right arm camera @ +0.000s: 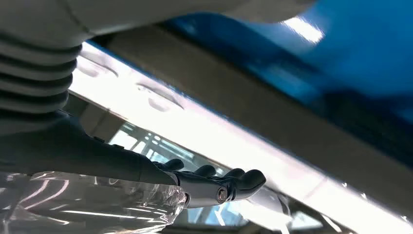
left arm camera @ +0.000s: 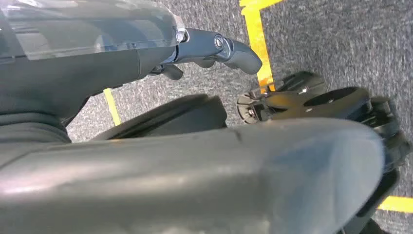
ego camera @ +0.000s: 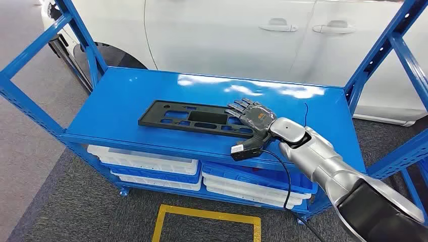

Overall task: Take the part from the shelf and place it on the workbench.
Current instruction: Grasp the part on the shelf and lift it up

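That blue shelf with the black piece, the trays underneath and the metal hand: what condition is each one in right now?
Black part: lying flat on the top shelf, not lifted.
Right hand: fingers spread, over the part's near end; grip not clear.
Left hand: hanging low over the floor, fingers open, holding nothing.
White trays: stacked on the lower shelf.
Car doors: closed.
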Controlling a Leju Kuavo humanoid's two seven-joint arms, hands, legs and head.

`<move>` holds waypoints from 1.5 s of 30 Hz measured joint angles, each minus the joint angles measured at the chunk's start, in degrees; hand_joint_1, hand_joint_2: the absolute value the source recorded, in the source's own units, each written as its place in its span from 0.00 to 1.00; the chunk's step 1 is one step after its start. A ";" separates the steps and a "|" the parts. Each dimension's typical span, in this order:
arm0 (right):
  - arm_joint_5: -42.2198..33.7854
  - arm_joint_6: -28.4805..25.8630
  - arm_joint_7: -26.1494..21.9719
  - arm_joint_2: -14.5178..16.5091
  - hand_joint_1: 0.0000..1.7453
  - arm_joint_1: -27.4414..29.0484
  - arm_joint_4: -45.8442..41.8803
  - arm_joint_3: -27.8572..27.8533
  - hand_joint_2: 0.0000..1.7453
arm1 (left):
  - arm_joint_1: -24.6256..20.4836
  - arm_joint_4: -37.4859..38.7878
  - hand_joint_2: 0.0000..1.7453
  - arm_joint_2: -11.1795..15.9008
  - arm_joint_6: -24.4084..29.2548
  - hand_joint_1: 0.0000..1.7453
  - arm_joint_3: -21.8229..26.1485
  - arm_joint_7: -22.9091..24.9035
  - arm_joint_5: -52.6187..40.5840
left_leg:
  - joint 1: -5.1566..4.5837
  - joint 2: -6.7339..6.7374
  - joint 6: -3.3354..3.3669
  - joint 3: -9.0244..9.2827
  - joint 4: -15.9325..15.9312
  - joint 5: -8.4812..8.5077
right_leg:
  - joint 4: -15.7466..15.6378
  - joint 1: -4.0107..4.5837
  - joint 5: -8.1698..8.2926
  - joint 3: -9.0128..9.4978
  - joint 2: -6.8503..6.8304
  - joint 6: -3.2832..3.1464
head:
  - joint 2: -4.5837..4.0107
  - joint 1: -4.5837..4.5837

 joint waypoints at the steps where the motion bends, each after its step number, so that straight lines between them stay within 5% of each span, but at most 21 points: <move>1: 0.27 0.00 0.52 0.00 0.00 -0.04 0.70 -0.04 1.00 | -0.03 0.00 0.00 0.00 0.00 0.00 0.00 -0.01 0.00 | 0.01 -0.04 0.16 2.37 -4.80 2.54 | 0.02 -0.01 -0.03 0.08 0.01 0.05 | 0.00 0.00; 4: 1.40 0.07 2.55 0.00 0.00 -0.35 3.88 -0.30 1.00 | 0.00 0.00 0.00 0.02 0.02 0.00 0.02 -0.05 0.00 | -0.34 -0.56 1.79 8.21 -17.42 8.03 | -0.06 0.09 -0.02 0.24 0.14 1.34 | 0.00 0.00; 5: 1.65 0.10 2.99 0.01 0.01 -0.47 4.70 -0.45 1.00 | 0.01 0.00 0.00 0.02 0.03 0.00 0.02 -0.07 0.00 | -0.38 -0.68 2.42 8.77 -18.67 8.34 | 0.03 0.06 -0.13 0.21 0.23 1.86 | 0.00 0.00; 7: 1.81 0.11 3.35 0.38 0.46 -0.63 5.64 -0.75 1.00 | -0.11 0.00 0.00 0.02 0.04 0.00 0.02 -0.10 0.00 | -0.15 -0.62 3.13 9.24 -19.41 8.83 | 2.28 -0.05 -1.74 -0.73 0.68 2.24 | 0.00 0.01; 9: 1.83 0.15 3.53 1.14 0.95 -0.67 6.74 -0.97 1.00 | -0.25 0.00 0.00 0.02 0.03 0.00 0.02 -0.14 0.00 | -0.16 -0.56 3.48 9.37 -19.64 9.01 | 8.96 -0.17 -5.15 -3.75 1.31 2.39 | 0.00 0.02; 10: 1.84 0.18 3.56 1.57 0.99 -0.64 7.30 -1.03 1.00 | -0.27 0.00 0.00 0.02 0.02 0.00 0.02 -0.15 0.00 | -0.20 -0.53 3.56 9.35 -19.62 9.01 | 12.72 -0.20 -6.55 -5.49 1.48 2.46 | 0.00 0.02; 12: 1.86 0.24 3.55 2.37 1.00 -0.59 8.19 -1.10 1.00 | -0.21 0.00 0.00 0.02 -0.01 0.00 0.03 -0.15 0.00 | -0.24 -0.54 3.54 9.35 -19.54 8.98 | 15.61 -0.29 -6.49 -6.92 1.56 2.56 | 0.00 0.02; 16: 1.90 0.18 3.57 3.84 1.00 -0.90 9.09 -1.59 1.00 | -0.26 0.00 0.00 0.03 -0.19 0.00 0.04 -0.16 -0.01 | -0.42 -0.52 2.84 9.07 -18.62 8.50 | 3.06 -0.29 -0.43 -0.86 0.95 2.18 | 0.00 0.01; 21: 1.92 -0.03 3.62 5.31 1.00 -1.48 9.46 -2.39 1.00 | -0.29 0.00 0.00 0.06 -0.53 0.00 0.03 -0.18 -0.03 | -0.43 -0.24 1.32 8.49 -17.71 7.93 | 0.17 -0.05 -0.06 0.14 0.88 0.75 | 0.00 0.01; 23: 1.93 -0.14 3.54 5.33 1.00 -1.80 9.48 -2.56 1.00 | -0.30 0.00 0.00 0.06 -0.61 0.00 0.03 -0.20 -0.04 | -0.26 -0.17 0.62 6.74 -13.65 5.30 | -0.16 -0.16 0.15 0.32 0.65 0.18 | 0.00 0.01; 25: 1.92 -0.47 3.31 5.32 1.00 -1.92 9.50 -2.69 1.00 | -0.24 0.00 0.00 0.06 -0.67 0.00 0.02 -0.24 -0.04 | -0.09 -0.04 0.16 3.29 -6.09 1.53 | -0.18 -0.05 0.14 0.32 0.52 -0.06 | 0.00 0.00; 27: 1.26 -0.80 2.55 5.31 1.00 -1.83 9.53 -2.94 1.00 | -0.06 0.00 0.00 0.07 -0.68 0.00 0.03 -0.27 -0.04 | 0.05 0.03 -0.01 1.42 -1.90 0.55 | -0.16 0.03 0.11 0.31 0.51 -0.10 | 0.00 0.00; 28: 0.20 -0.82 1.61 5.30 1.00 -1.79 9.52 -3.28 1.00 | 0.00 0.00 0.00 0.07 -0.68 0.00 0.04 -0.30 -0.03 | 0.10 0.05 0.01 2.10 -3.13 1.68 | -0.14 0.04 0.12 0.34 0.55 -0.09 | 0.00 0.00; 32: -8.81 0.86 -5.83 4.66 1.00 -1.43 7.28 -7.15 1.00 | -0.02 0.00 0.00 0.07 -0.64 0.00 0.04 -0.68 0.08 | 0.02 -0.47 0.83 8.85 -16.88 7.44 | 0.00 0.14 0.14 0.29 0.89 0.52 | 0.00 0.00; 36: -21.96 9.39 -11.98 3.26 1.00 -0.26 -2.08 -13.09 1.00 | 0.22 0.00 0.00 0.17 -0.45 0.00 0.16 -1.93 0.74 | -0.30 -0.49 2.44 9.42 -18.90 8.12 | 0.21 -0.12 -0.03 -0.28 1.08 1.85 | 0.00 0.01; 39: -33.82 17.75 -14.16 3.17 1.00 0.19 -11.18 -17.50 1.00 | 0.21 0.00 0.00 0.25 0.18 0.00 0.44 -3.17 1.43 | -0.21 -0.23 3.29 9.71 -19.48 8.47 | 7.23 -0.19 -4.03 -3.48 1.50 2.07 | 0.00 0.02; 41: -41.88 23.00 -15.42 3.43 1.00 0.95 -16.98 -19.83 1.00 | 0.30 0.00 0.50 0.31 0.65 0.00 0.81 -3.98 1.89 | -0.25 -0.07 3.51 9.74 -19.39 8.32 | 14.62 -0.23 -6.68 -7.01 1.68 2.28 | 0.00 0.02; 43: -49.05 27.44 -16.13 3.63 1.00 2.54 -22.79 -21.78 1.00 | 0.65 0.00 1.00 0.36 0.97 0.00 1.23 -4.68 2.17 | -0.17 -0.06 3.45 9.85 -19.18 8.04 | 15.50 -0.37 -5.49 -7.67 1.69 2.46 | 0.00 0.02; 45: -55.17 30.92 -16.85 3.69 1.00 4.95 -28.91 -23.34 1.00 | 1.11 0.00 1.00 0.38 1.36 0.00 1.45 -5.27 2.37 | -0.03 -0.07 3.09 10.03 -18.78 7.54 | 8.52 -0.51 -1.57 -4.62 1.36 2.41 | 0.00 0.02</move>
